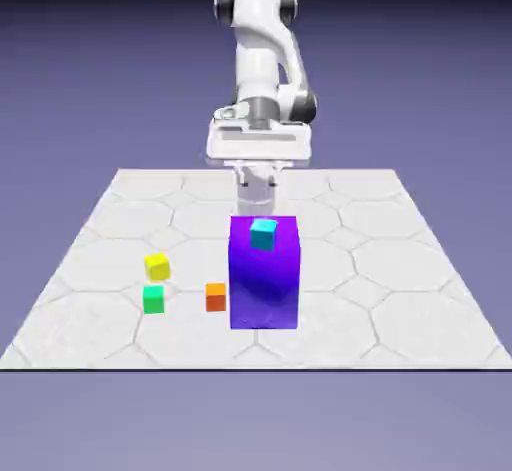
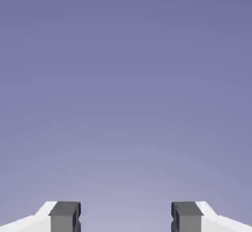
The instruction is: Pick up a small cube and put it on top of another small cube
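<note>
Four small cubes show in the exterior view. A yellow cube (image 1: 157,266), a green cube (image 1: 153,299) and an orange cube (image 1: 216,297) lie apart on the table, left of a tall purple block (image 1: 265,284). A cyan cube (image 1: 263,233) shows against the block's upper part and seems to rest on its top. My gripper (image 1: 256,199) hangs just behind and above the block, its fingertips in view there. In the hand view the gripper (image 2: 125,217) is open, its grey fingertips (image 2: 65,217) wide apart. Only backdrop shows between them, and no cube is in that view.
The white hexagon-patterned table (image 1: 400,289) spreads to both sides of the purple block. The tall block stands directly in front of my hand in the exterior view. The arm's base is at the table's far edge.
</note>
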Tool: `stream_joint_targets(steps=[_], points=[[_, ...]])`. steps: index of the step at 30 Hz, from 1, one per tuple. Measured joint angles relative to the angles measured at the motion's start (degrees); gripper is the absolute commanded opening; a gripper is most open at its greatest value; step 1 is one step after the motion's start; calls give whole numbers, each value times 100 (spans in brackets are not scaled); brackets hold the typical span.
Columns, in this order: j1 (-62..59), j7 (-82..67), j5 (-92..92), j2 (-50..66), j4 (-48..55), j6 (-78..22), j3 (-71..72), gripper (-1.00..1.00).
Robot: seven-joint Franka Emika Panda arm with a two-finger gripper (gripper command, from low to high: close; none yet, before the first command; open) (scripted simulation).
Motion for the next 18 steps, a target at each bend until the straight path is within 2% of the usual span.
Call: stream_joint_targets(steps=[18], points=[[-3736,1813,1624,2417,584,-2090,1999,0]])
